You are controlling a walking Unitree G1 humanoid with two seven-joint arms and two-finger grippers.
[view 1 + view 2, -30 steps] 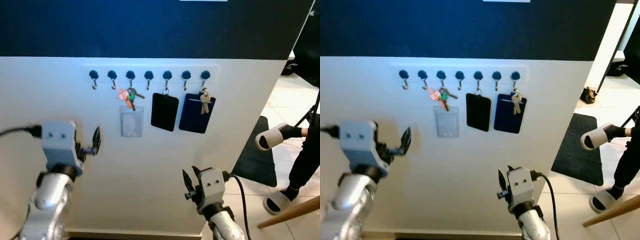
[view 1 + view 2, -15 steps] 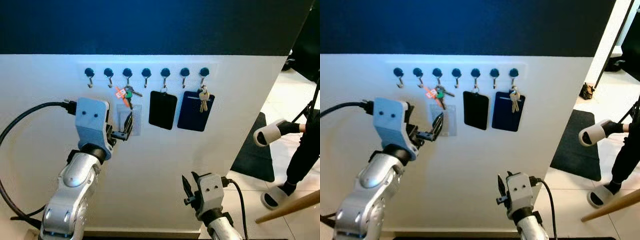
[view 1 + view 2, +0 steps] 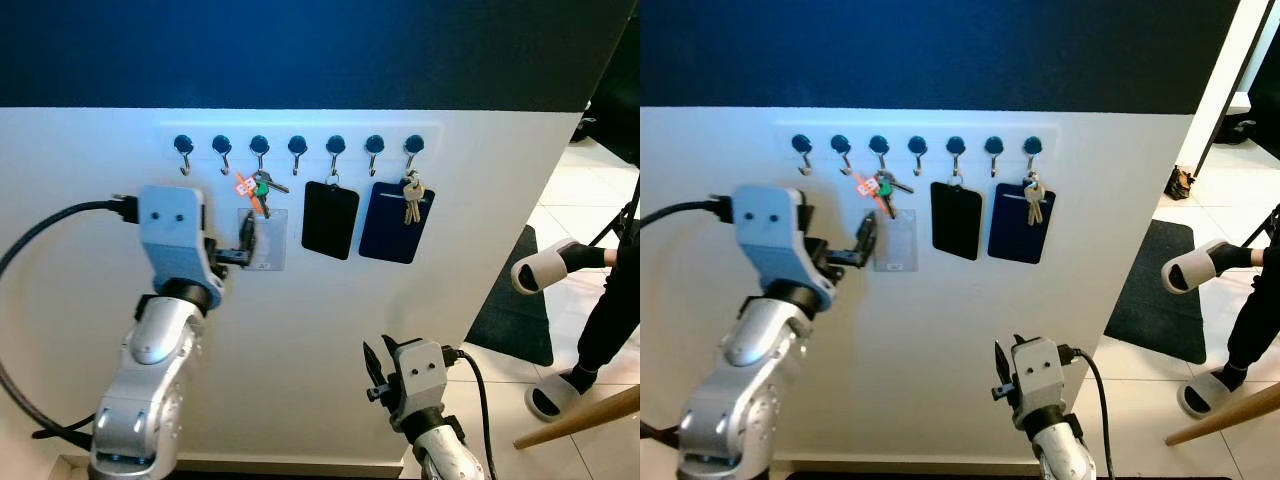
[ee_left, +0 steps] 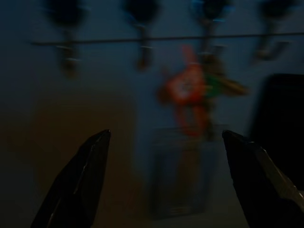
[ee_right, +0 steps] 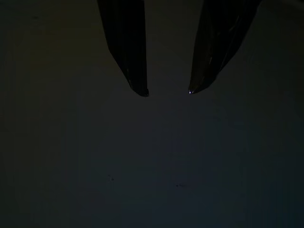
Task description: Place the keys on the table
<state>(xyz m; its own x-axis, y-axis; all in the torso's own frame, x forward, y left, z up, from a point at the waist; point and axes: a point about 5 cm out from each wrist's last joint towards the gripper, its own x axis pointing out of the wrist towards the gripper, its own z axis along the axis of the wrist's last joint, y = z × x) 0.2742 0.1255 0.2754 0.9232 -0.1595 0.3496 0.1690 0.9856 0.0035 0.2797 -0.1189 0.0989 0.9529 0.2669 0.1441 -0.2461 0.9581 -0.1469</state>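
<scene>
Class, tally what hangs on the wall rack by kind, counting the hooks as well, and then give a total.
Hooks: 7
Key bunches: 2
Card holders: 3
Total: 12

Row of hooks [image 3: 298,150] runs across the wall [image 3: 480,180]; keys [image 3: 257,190] hang on the third from left, above a card holder [image 3: 264,243]. Left gripper [image 3: 245,243] sits just beside them, right gripper [image 3: 372,372] low down.
</scene>
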